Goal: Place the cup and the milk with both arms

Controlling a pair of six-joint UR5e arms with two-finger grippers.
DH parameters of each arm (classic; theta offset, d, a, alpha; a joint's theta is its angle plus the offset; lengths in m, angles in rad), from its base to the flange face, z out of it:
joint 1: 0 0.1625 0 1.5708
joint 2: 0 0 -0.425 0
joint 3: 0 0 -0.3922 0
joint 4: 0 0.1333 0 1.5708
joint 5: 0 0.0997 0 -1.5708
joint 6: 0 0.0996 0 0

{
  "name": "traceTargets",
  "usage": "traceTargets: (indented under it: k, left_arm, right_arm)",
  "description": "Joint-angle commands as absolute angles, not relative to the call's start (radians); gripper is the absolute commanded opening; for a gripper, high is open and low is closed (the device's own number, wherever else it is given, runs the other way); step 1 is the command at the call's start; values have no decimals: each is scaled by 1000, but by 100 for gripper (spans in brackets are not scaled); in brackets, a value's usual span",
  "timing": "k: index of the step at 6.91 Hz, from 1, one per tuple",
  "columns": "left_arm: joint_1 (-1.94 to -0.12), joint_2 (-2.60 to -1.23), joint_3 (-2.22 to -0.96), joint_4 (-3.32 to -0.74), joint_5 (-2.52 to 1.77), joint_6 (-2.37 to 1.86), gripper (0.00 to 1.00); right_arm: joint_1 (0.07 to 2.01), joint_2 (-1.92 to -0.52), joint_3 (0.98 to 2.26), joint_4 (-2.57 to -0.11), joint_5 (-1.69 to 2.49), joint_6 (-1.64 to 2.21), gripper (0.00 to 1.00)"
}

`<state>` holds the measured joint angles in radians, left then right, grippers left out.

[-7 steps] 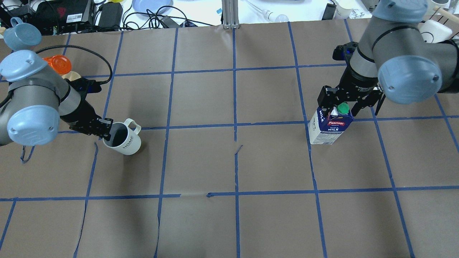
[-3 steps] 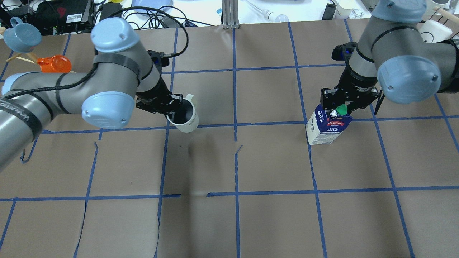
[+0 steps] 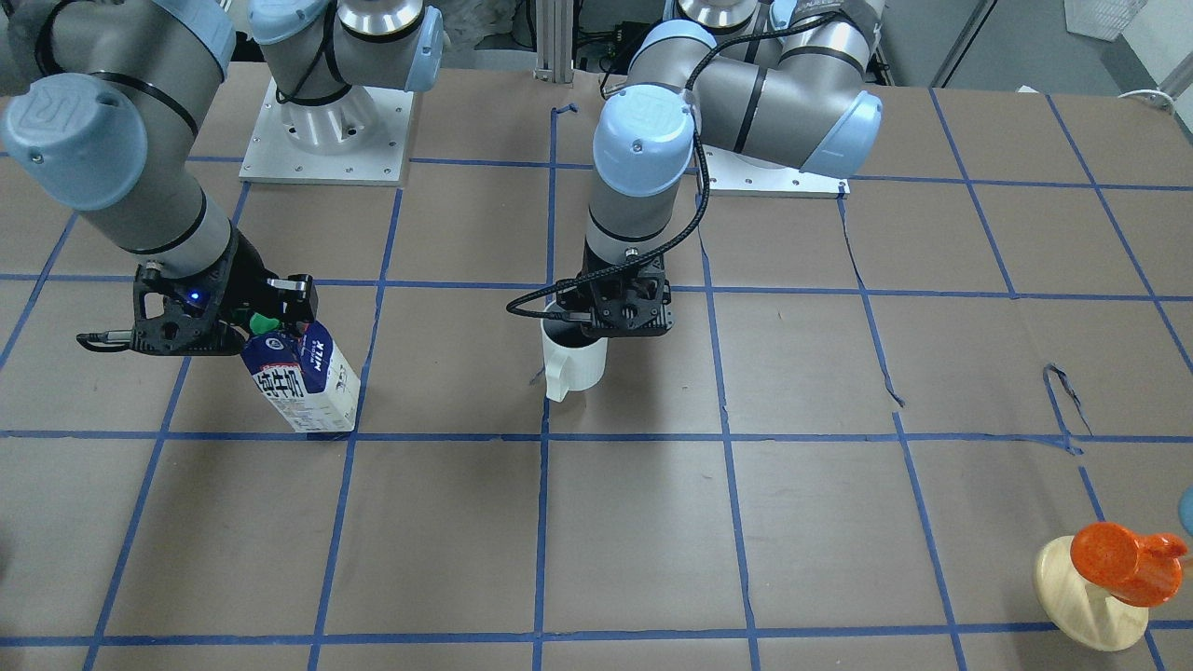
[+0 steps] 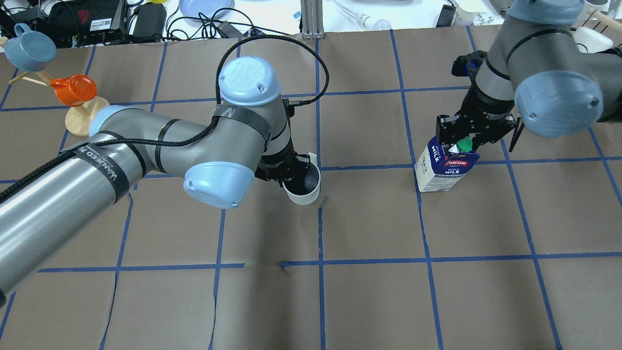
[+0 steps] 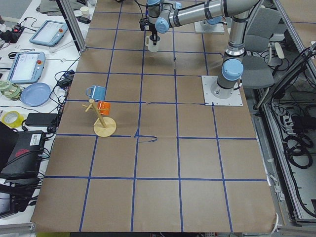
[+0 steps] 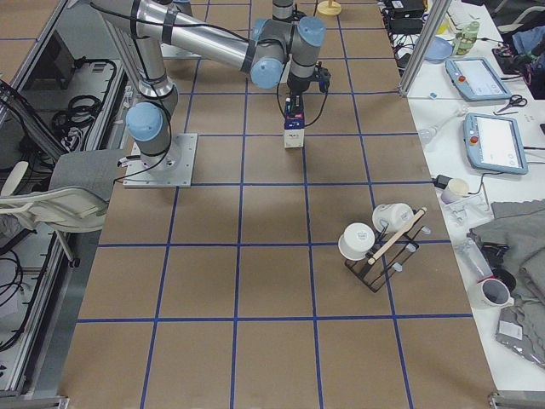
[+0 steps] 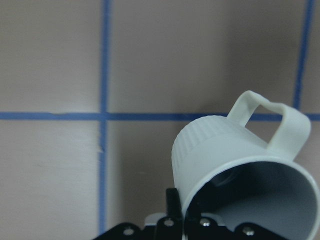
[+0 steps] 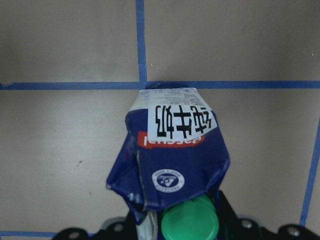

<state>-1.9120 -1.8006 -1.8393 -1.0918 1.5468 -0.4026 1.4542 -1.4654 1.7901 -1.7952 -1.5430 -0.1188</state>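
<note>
The white cup (image 4: 304,188) with a dark inside hangs tilted from my left gripper (image 4: 287,173), which is shut on its rim, near the table's middle. It also shows in the front view (image 3: 572,369) under the left gripper (image 3: 619,315) and in the left wrist view (image 7: 235,155), handle pointing away. It does not touch the table. The blue and white milk carton (image 4: 443,169) leans over, its green cap (image 4: 465,144) between the fingers of my right gripper (image 4: 467,141), which is shut on its top. The milk also shows in the front view (image 3: 303,377) and the right wrist view (image 8: 175,150).
An orange cup (image 4: 73,90) and a blue cup (image 4: 29,46) hang on a wooden stand (image 4: 85,116) at the far left. A rack with white mugs (image 6: 375,243) stands at the table's right end. Cables and devices line the far edge (image 4: 97,22).
My left arm has carried the cup from the table's left part to its middle. My right gripper has closed on the milk's top, and the carton now leans more.
</note>
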Motion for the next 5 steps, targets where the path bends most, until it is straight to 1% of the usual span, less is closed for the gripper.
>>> traceTargets:
  k: [1,2,3,4,5]
  left_arm:
    - [-1948,-1850,-1853,-1046,1551,-445,10]
    - [-1962,-1862,-1853,-1014,1551,-446,16]
    - [-1967,-1867,-1853,-1014,1552,-445,17]
    - [-1965,-1868,-1853,-1012,1551,-440,41]
    - [-1964,-1868,-1850,-1012,1552,-436,51]
  right_arm:
    - [1460,-1465,1723,-1748,-1546,-107,37]
    - [1463,-1468,1720,-1738,-1543,-100,37]
    - [1474,-1465,1715,-1738,-1540,-74,37]
    - [1509,-1457,1701,-1749,-1539,-46,37]
    - [1534,-1442,1677,-1749,-1540,-16,37]
